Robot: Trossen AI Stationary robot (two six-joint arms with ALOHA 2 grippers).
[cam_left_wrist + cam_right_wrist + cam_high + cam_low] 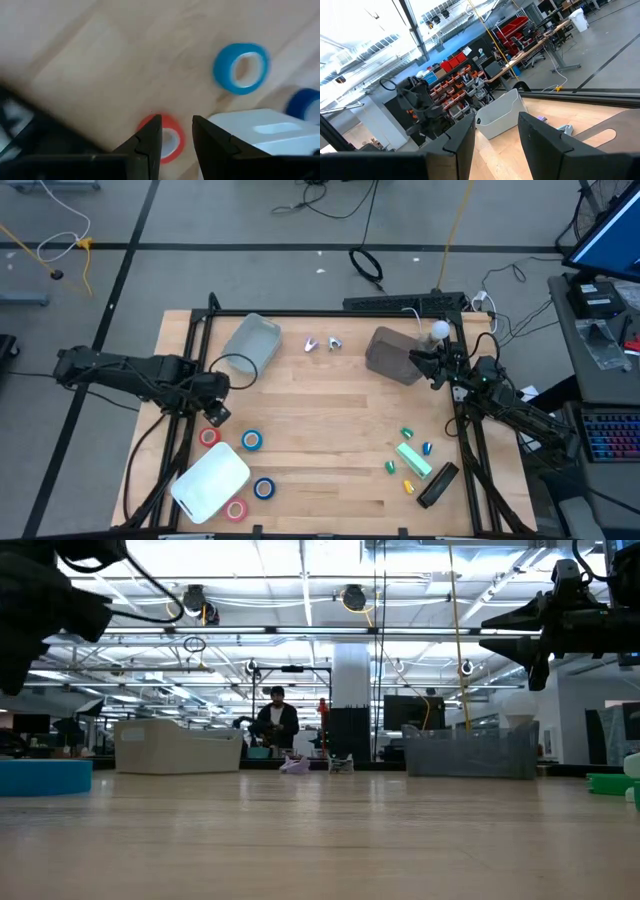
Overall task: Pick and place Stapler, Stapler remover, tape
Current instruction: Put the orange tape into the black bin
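Four tape rolls lie flat on the wood at the near left: red (208, 437), blue (252, 441), blue (264, 488) and red (236, 509). My left gripper (215, 413) hangs open above the first red roll (169, 142), pointing steeply down, clear of it. A blue roll (241, 67) lies beyond. A green stapler (413, 460) and a black one (437, 485) lie at the near right. Two small pale claw-shaped pieces (322, 344), probably stapler removers, lie at the far middle. My right gripper (432, 365) waits open and level, raised by the grey bin (392, 355).
An overturned white bin (210, 480) sits among the tape rolls, close beside my left gripper. A pale grey bin (250, 345) stands upright at the far left. Small green, blue and yellow bits (407, 470) lie around the staplers. A person (275, 720) stands far behind the table.
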